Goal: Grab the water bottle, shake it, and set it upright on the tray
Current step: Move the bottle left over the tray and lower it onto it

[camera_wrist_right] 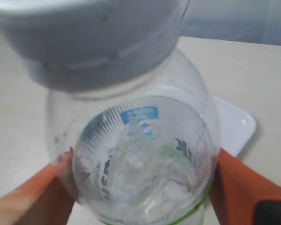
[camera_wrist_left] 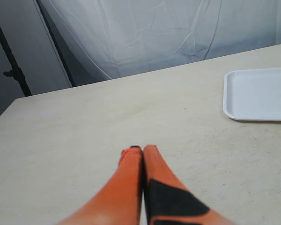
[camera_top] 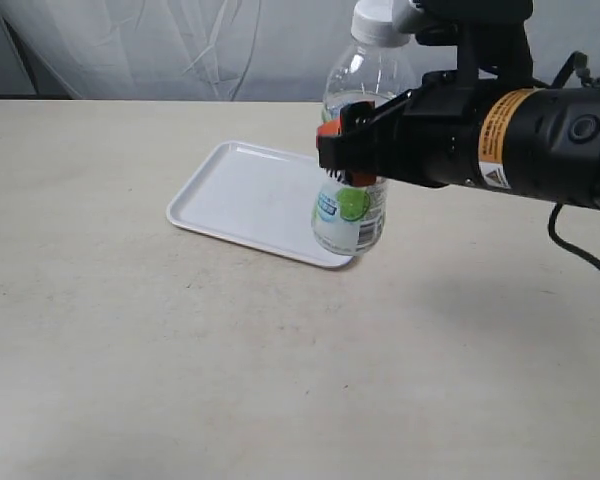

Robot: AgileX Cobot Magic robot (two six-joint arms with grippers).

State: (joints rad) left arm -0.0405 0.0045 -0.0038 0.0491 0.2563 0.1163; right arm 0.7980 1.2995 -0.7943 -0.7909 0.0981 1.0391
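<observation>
I record one water bottle, upright right of centre in the exterior view, clamped at mid-body by my right pincer, its base overlapping the lower right corner of one tray, while my left pincer hangs pressed together, empty, over the table.

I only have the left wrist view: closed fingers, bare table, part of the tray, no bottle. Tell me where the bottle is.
Observer: The water bottle is upright in the right hand, which is clamped around its middle.
Operator: Place it against the tray for me.
Observer: In the exterior view its base overlaps the tray at the corner nearest the right arm. I cannot tell whether it touches the tray or hangs just above it.
</observation>
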